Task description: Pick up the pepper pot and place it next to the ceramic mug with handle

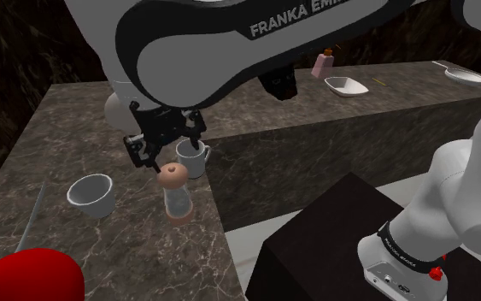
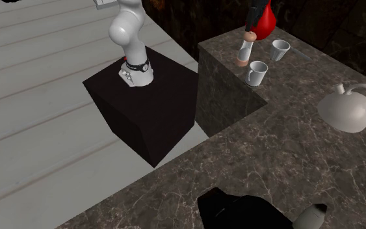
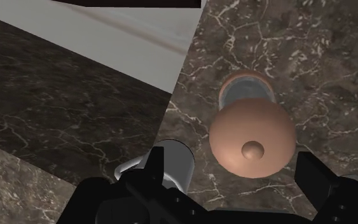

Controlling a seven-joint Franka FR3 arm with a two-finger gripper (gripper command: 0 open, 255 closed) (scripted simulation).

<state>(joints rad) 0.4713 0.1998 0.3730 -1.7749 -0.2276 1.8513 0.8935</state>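
The pepper pot (image 1: 177, 193) stands upright on the dark marble counter (image 1: 76, 145). It has a round brown knob top, a clear body and a brown base. Right beside it stands the white mug with handle (image 1: 192, 157). My black gripper (image 1: 168, 147) hangs just above the pot, open. In the wrist view the brown knob (image 3: 252, 135) lies between the spread fingers (image 3: 156, 160), which do not touch it, and the mug (image 3: 179, 163) is partly hidden behind one finger. In the second exterior view the pot (image 2: 244, 51) stands close to the mug (image 2: 257, 71).
A white cup without a handle (image 1: 91, 191) stands to the shoulder view's left of the pot, with a red object (image 1: 25, 275) nearer the front. The counter edge drops to the floor just beyond the pot. The other arm of the counter holds a white dish (image 1: 346, 85) and a pink bottle (image 1: 322, 64).
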